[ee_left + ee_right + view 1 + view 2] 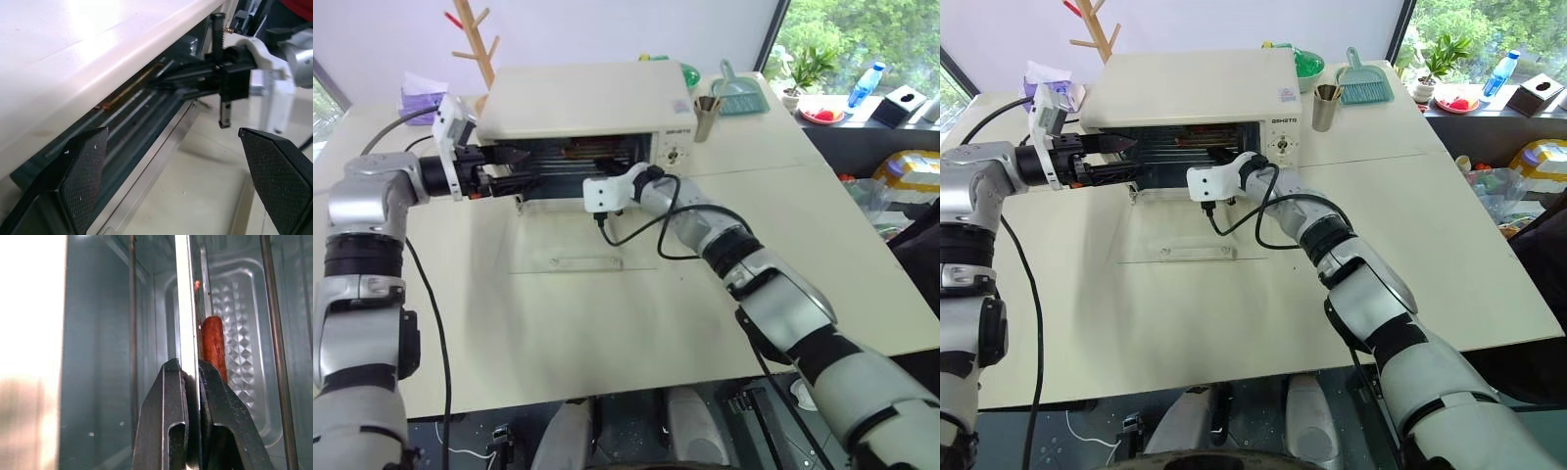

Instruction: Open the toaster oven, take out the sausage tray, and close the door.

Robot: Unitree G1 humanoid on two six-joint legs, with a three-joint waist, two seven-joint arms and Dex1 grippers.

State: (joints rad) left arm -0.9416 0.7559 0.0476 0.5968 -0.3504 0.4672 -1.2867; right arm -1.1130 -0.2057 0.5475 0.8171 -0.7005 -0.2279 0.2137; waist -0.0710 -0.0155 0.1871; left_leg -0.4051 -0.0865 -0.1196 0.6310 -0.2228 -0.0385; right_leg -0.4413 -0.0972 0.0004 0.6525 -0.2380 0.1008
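Right gripper (191,382) pinching sausage tray (187,308)

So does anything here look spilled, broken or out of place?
Nothing stands out. The oven sits square on the table, its glass door folded down flat in front. The right gripper is shut on the edge of the tray, the sausage lying on it inside. The left gripper is open beside the opening.

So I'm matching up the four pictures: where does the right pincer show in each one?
Left eye view: right pincer at the toaster oven's mouth.
Right eye view: centre-left, inside the opening.
Left wrist view: upper right, reaching in.
Right wrist view: bottom centre, shut on the sausage tray's rim.
Shared landmark: the oven opening.
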